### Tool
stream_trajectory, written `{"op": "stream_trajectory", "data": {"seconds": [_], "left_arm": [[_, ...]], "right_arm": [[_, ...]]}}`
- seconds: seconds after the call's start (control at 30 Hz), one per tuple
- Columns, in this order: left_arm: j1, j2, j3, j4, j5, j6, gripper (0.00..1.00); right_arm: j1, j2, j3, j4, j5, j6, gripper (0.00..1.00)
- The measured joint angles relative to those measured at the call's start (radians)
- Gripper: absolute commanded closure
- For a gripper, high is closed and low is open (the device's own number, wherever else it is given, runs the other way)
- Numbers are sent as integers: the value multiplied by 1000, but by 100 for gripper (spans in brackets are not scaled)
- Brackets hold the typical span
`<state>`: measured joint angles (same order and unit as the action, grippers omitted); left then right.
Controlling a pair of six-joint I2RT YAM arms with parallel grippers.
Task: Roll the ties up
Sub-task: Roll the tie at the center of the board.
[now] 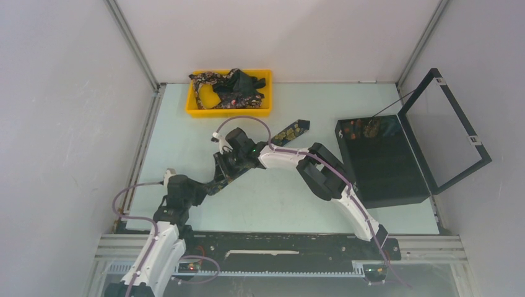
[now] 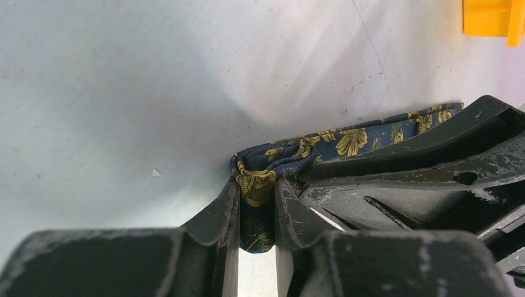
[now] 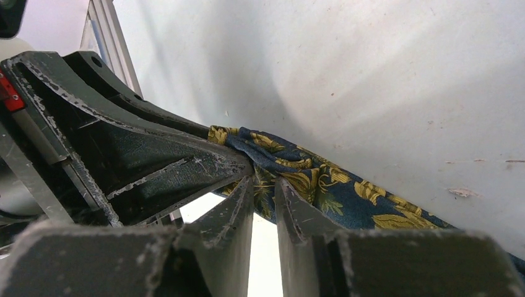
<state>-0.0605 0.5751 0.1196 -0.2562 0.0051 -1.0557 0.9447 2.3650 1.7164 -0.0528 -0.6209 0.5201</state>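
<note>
Pale table (image 1: 278,204): left gripper (image 2: 257,189) and right gripper (image 3: 263,185) both pinch bunched tie (image 3: 334,192); its middle hidden beneath them from above.

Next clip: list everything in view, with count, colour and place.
loose tie: one, navy with gold floral print, diagonal across mid-table
tray ties: heap, count unclear, dark patterned, in the tray
tray: one, yellow, table's far edge
box: one, black, right side, lid open
box contents: count unclear, dark with gold-orange, box's far end
table: one, pale
left gripper: one, black, shut on the loose tie
right gripper: one, black, shut on the loose tie
</note>
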Motion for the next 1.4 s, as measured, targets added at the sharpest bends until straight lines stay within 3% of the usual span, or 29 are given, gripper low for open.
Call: {"op": "stream_trajectory", "data": {"seconds": [0.27,0.53,0.73,1.4], "left_arm": [[-10,3,102,-132,-58,63,100],[-73,44,218,-240,-139,108,100],[-130,90,275,-304,-190,125,100],[-158,137,325,-412,-230,175,100]], "right_arm": [[4,-42,26,-133,86,-50,73],[14,-53,77,-218,172,-84,76],[36,-53,102,-225,192,-85,77],[103,9,147,-237,207,-83,78]]}}
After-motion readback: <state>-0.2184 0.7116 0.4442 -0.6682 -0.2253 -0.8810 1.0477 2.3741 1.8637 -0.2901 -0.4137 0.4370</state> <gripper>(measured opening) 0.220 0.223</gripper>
